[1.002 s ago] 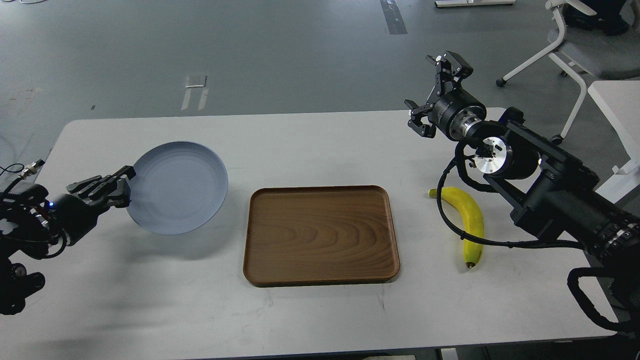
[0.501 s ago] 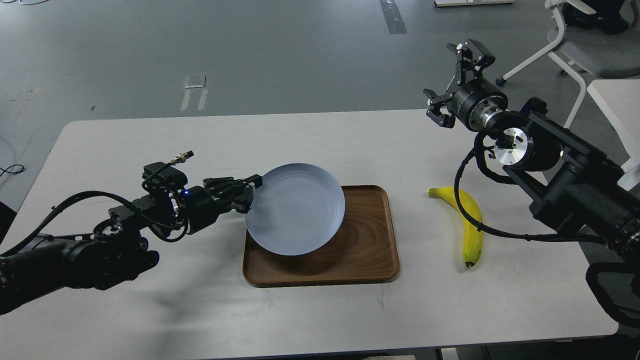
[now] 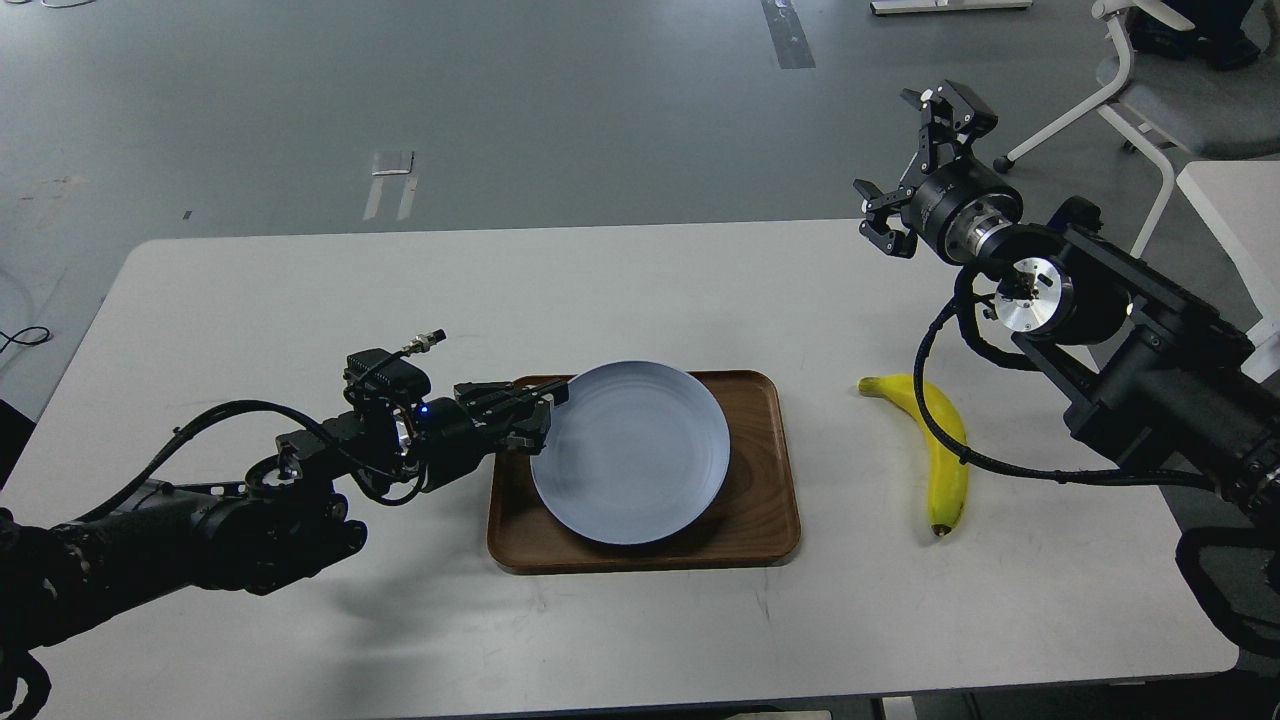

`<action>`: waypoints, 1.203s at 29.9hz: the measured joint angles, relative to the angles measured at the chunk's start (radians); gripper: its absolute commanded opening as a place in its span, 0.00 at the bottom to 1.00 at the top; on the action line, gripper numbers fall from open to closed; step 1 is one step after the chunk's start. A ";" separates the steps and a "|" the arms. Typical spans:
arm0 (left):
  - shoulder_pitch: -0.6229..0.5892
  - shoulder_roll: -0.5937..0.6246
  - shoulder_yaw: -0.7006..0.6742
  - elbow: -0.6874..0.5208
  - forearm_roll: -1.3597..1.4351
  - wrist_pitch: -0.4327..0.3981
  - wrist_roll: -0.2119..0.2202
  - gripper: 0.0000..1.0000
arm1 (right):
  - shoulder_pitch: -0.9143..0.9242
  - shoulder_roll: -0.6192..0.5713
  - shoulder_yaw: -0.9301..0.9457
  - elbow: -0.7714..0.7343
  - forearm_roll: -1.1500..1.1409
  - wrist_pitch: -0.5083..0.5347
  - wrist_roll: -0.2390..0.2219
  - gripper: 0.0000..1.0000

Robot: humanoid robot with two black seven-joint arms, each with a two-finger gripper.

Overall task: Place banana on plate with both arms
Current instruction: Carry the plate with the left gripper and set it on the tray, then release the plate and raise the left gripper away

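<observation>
The pale blue-grey plate [image 3: 630, 452] is over the brown wooden tray [image 3: 760, 500], low and close to its surface. My left gripper [image 3: 540, 415] is shut on the plate's left rim. The yellow banana [image 3: 935, 450] lies on the white table to the right of the tray, dark tip toward the front. My right gripper [image 3: 915, 165] is open and empty, raised above the table's far right edge, well behind the banana. A black cable of the right arm crosses in front of the banana.
The white table [image 3: 300, 300] spreads around the tray. A white chair [image 3: 1150, 90] stands on the floor at the back right, and a white table edge [image 3: 1235, 215] shows at the far right.
My left arm has carried the plate from the table's left side to over the tray and lowered it. My right gripper has lifted and drawn back to the right, then held still.
</observation>
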 measured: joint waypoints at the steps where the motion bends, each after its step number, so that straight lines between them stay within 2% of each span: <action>1: 0.001 -0.003 0.000 0.000 0.000 0.000 0.000 0.00 | 0.000 0.000 0.000 0.000 0.000 0.000 0.000 1.00; 17: 0.023 -0.047 0.000 0.053 -0.002 0.002 0.000 0.01 | 0.002 0.002 0.000 -0.003 0.000 -0.003 0.001 1.00; 19: 0.024 -0.048 0.000 0.054 -0.002 0.002 0.000 0.18 | -0.001 0.002 0.000 -0.003 0.000 -0.003 0.001 1.00; 20: 0.025 -0.048 0.000 0.054 -0.002 0.002 0.000 0.22 | -0.002 0.001 0.000 -0.002 0.000 -0.003 0.001 1.00; 21: 0.025 -0.048 0.000 0.054 -0.002 0.002 0.000 0.35 | -0.003 0.001 0.001 -0.002 0.000 -0.003 0.001 1.00; 22: 0.025 -0.048 0.000 0.054 -0.002 0.002 0.000 0.60 | -0.004 0.001 0.001 -0.002 0.000 -0.003 0.001 1.00; 25: 0.025 -0.048 -0.001 0.053 -0.009 0.003 0.000 0.89 | -0.004 0.003 0.002 -0.002 0.000 -0.003 0.001 1.00; 27: 0.023 -0.045 -0.005 0.050 -0.016 0.003 0.000 0.98 | -0.003 0.004 0.002 -0.002 0.000 -0.003 0.001 1.00; 31: 0.017 -0.043 -0.018 0.032 -0.038 0.004 0.000 0.98 | -0.001 0.004 0.002 -0.003 0.000 0.001 -0.001 1.00; 36: -0.041 -0.040 -0.054 0.025 -0.204 0.004 0.000 0.98 | 0.005 -0.004 -0.017 0.011 -0.017 0.011 -0.001 1.00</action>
